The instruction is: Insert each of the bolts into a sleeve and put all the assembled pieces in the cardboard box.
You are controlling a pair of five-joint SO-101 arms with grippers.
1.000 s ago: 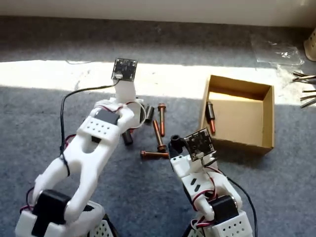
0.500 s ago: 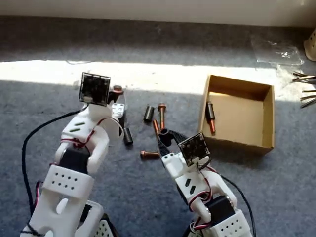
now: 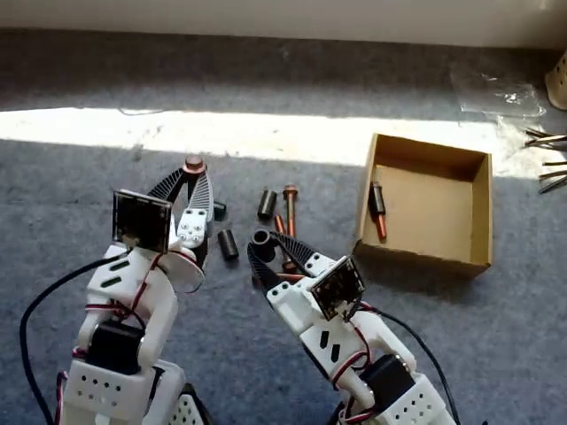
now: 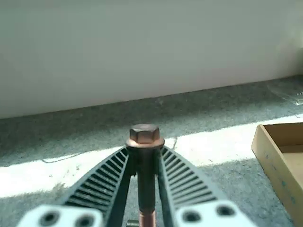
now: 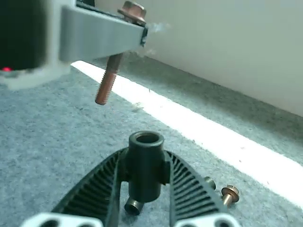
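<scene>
Nearest the arm bases, the right end effector [image 3: 263, 247] is clenched around a dark sleeve [image 3: 263, 237], whose open mouth points up above the fingertips. At 10 o'clock from it, and well apart, the left end effector [image 3: 192, 175] is grasping a copper bolt [image 4: 146, 184] by the shank just under its hex head. The head sticks up above the fingertips, and the threaded end hangs free below them.

Between the two arms a short sleeve [image 3: 229, 243] lies on the grey tabletop [image 3: 80, 204]. Farther on, at 12 o'clock from the right end effector, a second sleeve [image 3: 267, 204] and a loose bolt [image 3: 290, 202] lie side by side. Another bolt [image 3: 280, 224] is partly hidden behind the right fingers.

At 2 o'clock from the right end effector sits the cardboard box [image 3: 425, 253]. One assembled piece [image 3: 378, 209] lies inside it, near its 9 o'clock wall. Beyond the box, at 1 o'clock, is a clear plastic bag [image 3: 500, 93].
</scene>
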